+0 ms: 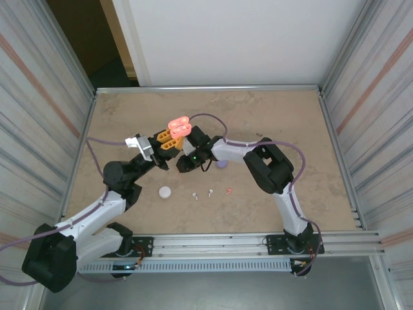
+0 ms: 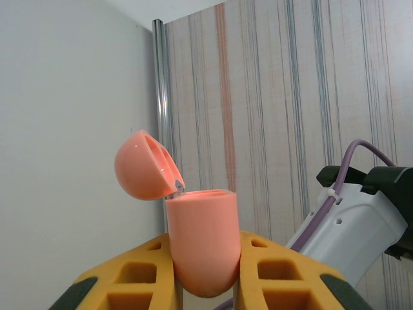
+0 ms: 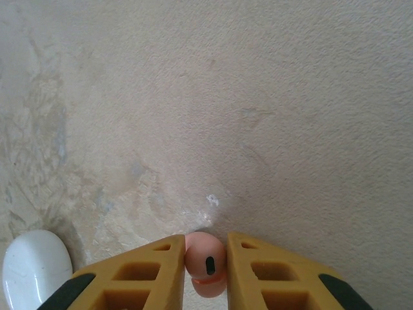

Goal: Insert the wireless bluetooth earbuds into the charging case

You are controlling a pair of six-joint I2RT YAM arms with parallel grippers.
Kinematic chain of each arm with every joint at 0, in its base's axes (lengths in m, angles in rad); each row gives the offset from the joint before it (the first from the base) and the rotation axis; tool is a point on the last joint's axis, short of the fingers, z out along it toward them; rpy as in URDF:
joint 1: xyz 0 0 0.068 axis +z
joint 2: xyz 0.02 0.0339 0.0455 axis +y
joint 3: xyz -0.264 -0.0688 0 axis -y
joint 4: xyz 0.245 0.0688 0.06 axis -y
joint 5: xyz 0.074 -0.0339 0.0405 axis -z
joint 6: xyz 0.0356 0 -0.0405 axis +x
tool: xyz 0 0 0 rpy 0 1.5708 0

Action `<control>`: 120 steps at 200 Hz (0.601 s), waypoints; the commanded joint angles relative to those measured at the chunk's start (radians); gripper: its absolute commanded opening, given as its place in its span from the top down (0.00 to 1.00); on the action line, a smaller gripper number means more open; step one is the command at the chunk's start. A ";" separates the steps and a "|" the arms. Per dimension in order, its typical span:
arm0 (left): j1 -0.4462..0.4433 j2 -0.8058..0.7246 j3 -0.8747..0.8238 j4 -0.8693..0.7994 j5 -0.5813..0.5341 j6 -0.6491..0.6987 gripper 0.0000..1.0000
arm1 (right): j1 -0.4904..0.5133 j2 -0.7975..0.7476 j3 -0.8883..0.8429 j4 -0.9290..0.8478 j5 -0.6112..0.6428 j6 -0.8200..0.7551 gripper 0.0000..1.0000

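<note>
Coral-pink earbud is pinched between the tips of the right hand, low over the bench. I can't tell if it's clear of the surface yet. A dark slot on the bud faces the wrist camera. The grip catches the rounded body, and the stem direction is not readable.

Left hand is pressed onto the coral-pink charging case and holds it up in the air, opening upward, with the lid hinged back to one side. The sockets inside are visible from above.

In the top view the two hands are close together mid-bench. A second coral-pink earbud and two white earbuds lie loose near the front, with a white case beside them. A small purple rounded item sits by the right arm, too small to tell what it is.

Risks from here:
- The bud is tiny and smooth and held only at the fingertips. It could twist or pop out on the way up, and a drop means re-picking it.
- If the stem is not lined up with its socket, the bud will jam on the rim or sit crooked.
- The case has a round bottom in a two-finger clamp, so downward push from the insertion could tip or rotate it.
- The lid hangs near the opening, so the right fingers could knock it shut.
- The hands are already close, so the fingers could collide during the approach.
</note>
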 commanded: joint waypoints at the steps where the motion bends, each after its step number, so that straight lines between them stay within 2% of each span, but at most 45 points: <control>1: -0.002 -0.013 0.000 0.023 -0.003 0.022 1.00 | 0.018 0.014 0.010 -0.039 0.003 -0.014 0.81; 73: -0.002 -0.017 -0.002 0.020 -0.004 0.021 1.00 | 0.014 -0.068 -0.050 0.008 0.024 -0.017 0.84; 120: -0.003 -0.016 0.000 0.015 -0.007 0.025 1.00 | -0.004 -0.182 -0.132 0.027 0.060 -0.025 0.84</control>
